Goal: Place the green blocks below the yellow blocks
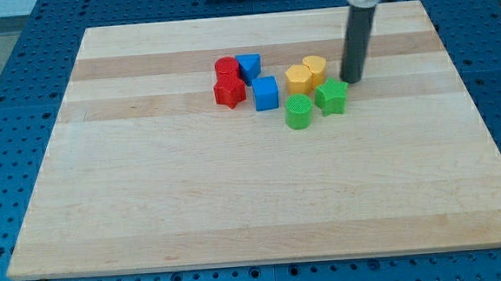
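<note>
Two yellow blocks sit side by side near the board's middle top: a yellow hexagon and a yellow rounded block to its right. A green cylinder lies just below the yellow hexagon. A green star-shaped block lies below and right of the yellow rounded block. My tip stands just right of the yellow blocks and just above the green star, close to both.
A red cylinder and a red star block sit left of the yellow blocks. A blue triangle block and a blue cube lie between the red and yellow blocks. The wooden board rests on a blue perforated table.
</note>
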Tool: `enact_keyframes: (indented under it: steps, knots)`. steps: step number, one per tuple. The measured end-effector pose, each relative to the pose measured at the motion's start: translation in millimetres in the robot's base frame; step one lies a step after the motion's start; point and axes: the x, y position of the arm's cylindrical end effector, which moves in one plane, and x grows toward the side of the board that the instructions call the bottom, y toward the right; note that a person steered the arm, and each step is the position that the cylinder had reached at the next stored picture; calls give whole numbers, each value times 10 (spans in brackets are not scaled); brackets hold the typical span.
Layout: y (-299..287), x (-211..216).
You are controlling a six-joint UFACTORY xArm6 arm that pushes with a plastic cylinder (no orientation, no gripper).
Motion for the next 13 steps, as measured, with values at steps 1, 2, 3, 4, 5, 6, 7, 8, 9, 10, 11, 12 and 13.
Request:
enact_keyframes:
  steps: [1,2,3,4,5,6,7,8,9,10,11,12,13]
  knots:
    - [418,173]
    - [300,609]
    - [8,614]
    - [-254,573]
    - [-339,567]
    - [-412,429]
    - [-432,374]
    - [-432,489]
    - [-432,940]
    - [-570,1165]
    - [-855,1108]
    - [-1123,998]
    - [-1245,987]
